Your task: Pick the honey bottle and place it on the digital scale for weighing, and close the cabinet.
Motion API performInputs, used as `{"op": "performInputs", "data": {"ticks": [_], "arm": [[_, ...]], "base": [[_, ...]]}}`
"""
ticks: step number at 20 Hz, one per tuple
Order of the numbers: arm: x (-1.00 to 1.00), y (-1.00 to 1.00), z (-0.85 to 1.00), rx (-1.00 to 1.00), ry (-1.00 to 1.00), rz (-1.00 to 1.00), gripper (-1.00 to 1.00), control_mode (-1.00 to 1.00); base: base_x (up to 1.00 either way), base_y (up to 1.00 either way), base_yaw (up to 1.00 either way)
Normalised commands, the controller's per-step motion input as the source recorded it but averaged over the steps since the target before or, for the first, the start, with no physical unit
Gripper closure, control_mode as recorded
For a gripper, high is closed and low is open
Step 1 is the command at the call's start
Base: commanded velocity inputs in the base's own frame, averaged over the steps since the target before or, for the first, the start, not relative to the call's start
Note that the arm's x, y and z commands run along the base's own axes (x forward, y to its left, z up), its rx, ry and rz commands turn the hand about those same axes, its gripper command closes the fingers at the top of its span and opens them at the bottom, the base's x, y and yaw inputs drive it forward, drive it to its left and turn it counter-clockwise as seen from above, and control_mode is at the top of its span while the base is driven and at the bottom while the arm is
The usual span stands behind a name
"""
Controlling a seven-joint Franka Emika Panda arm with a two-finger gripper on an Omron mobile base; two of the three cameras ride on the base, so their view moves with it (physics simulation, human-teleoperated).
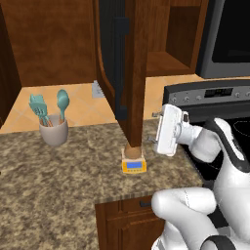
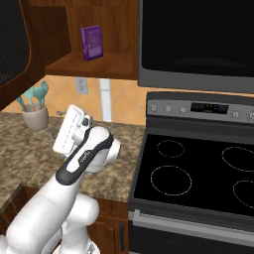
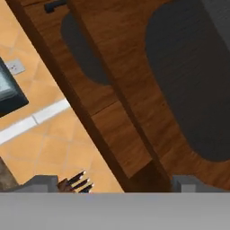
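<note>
— Where was the honey bottle point(image 1: 132, 152)?
— On the scale point(image 1: 134, 166) already, about midway across the counter's point(image 1: 58, 185) depth, below the open cabinet door point(image 1: 128, 68). That left the closing.
— And the gripper point(image 3: 114, 182)?
— Empty, fingers apart, clear of the door, off to its right — it looked ready to push the door shut.

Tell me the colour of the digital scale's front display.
Blue, set in the yellow-orange body of the digital scale; clearest in the left base view.
</note>
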Motion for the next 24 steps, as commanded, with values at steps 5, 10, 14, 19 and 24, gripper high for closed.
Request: {"op": "performInputs", "data": {"ticks": [5, 10, 14, 19, 24], "arm": [[-1.00, 0.00, 0.74, -0.01, -0.19, -0.01, -1.00, -1.00], [-1.00, -0.01, 0.62, -0.01, -0.18, -0.03, -1.00, -1.00], [-1.00, 0.00, 0.50, -0.04, -0.11, -0.06, -1.00, -1.00], [-1.00, 0.04, 0.25, -0.06, -0.07, -0.09, -1.00, -1.00], [-0.98, 0.17, 0.03, -0.02, 0.00, -0.23, -1.00, -1.00]], "base": [[0.00, 0.00, 0.00], [0.00, 0.00, 0.00], [0.00, 0.00, 0.00], [0.00, 0.00, 0.00], [0.00, 0.00, 0.00]]}}
